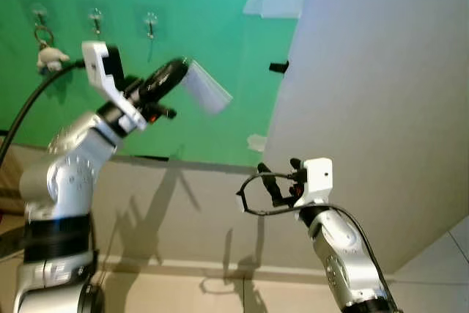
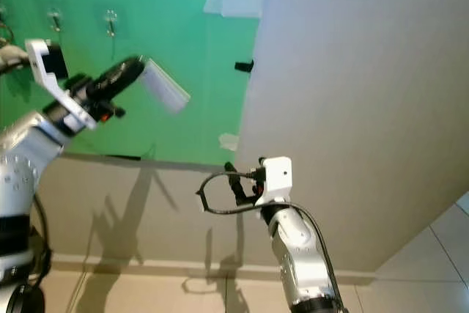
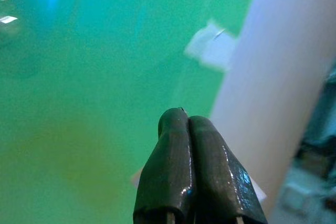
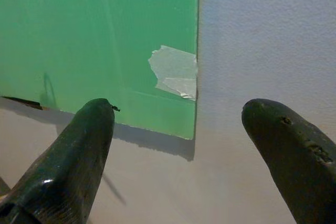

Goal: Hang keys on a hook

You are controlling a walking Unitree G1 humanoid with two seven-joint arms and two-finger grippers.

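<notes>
— ring [image 1: 45, 45] with a small white plush charm: where is it?
— hanging from the leftmost of three small clear stick-on hooks [image 1: 96, 20] near the top of the big green sheet [image 1: 220, 49]; the ring sits over the hook and the charm dangles below it, against the sheet.

— start from the biggest thing, then.
— a pale grey wall [image 2: 366, 108] takes up the right side, and the green sheet is taped flat beside it with patches of whitish tape [image 4: 176, 72] at its right edge. below the sheet is a beige wall band, then a tiled floor [image 1: 447, 254].

— and the arms?
— the silver left arm [image 1: 69, 174] is raised in front of the sheet. its left gripper [image 3: 191, 124] points up and to the right, below and to the right of the hooks, well apart from the plush charm. its two black fingers [image 3: 173, 171] are pressed together, with the white tag of the keys visible behind them in the wrist view.

— the right one?
— the right gripper [image 4: 178, 140] is held low near the sheet's lower right corner, its fingers spread wide with nothing between them. a black cable [image 1: 253, 199] loops beside its white wrist housing [image 1: 316, 177].
</notes>
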